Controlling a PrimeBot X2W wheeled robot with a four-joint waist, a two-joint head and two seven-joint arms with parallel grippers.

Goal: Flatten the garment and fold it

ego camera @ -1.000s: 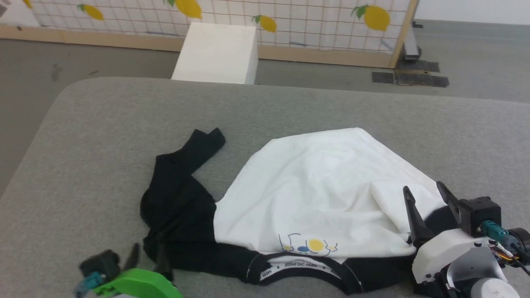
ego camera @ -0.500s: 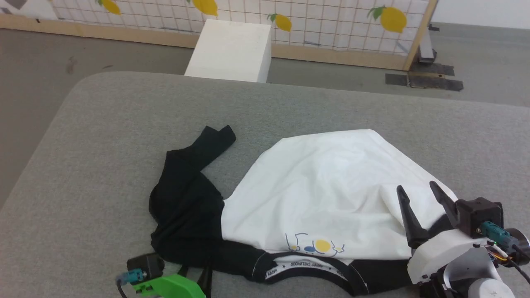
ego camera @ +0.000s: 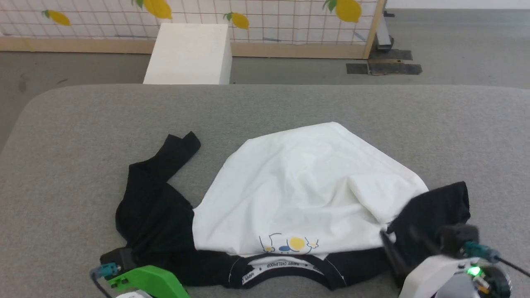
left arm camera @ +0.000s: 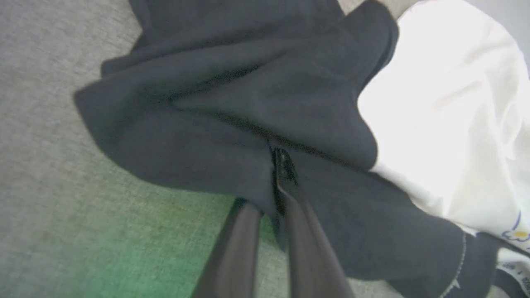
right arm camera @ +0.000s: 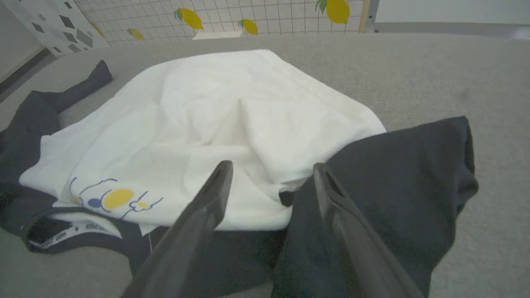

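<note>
The garment (ego camera: pixel 306 186) lies crumpled on the grey table, its white body in the middle and the yellow-circle print (ego camera: pixel 296 243) near the black collar. A black sleeve (ego camera: pixel 161 190) spreads to the left and another (ego camera: pixel 434 207) to the right. My left gripper (left arm camera: pixel 280 165) is shut on a fold of the black cloth (left arm camera: pixel 232 124); its green mount (ego camera: pixel 143 282) sits at the lower left. My right gripper (right arm camera: pixel 273 167) stands open just above the seam of white cloth and right black sleeve (right arm camera: pixel 397 165), and its fingers (ego camera: pixel 389 248) look blurred.
The grey padded table (ego camera: pixel 290 103) has a rounded far-left corner. Beyond it on the floor stand a white box (ego camera: pixel 188 54) and a lemon-print screen (ego camera: pixel 269 20) with a wooden frame. Bare table stretches behind and to both sides of the garment.
The head camera has shifted. My left gripper went from open to shut on the black cloth. The right gripper sits lower in the view, and the right black sleeve now shows.
</note>
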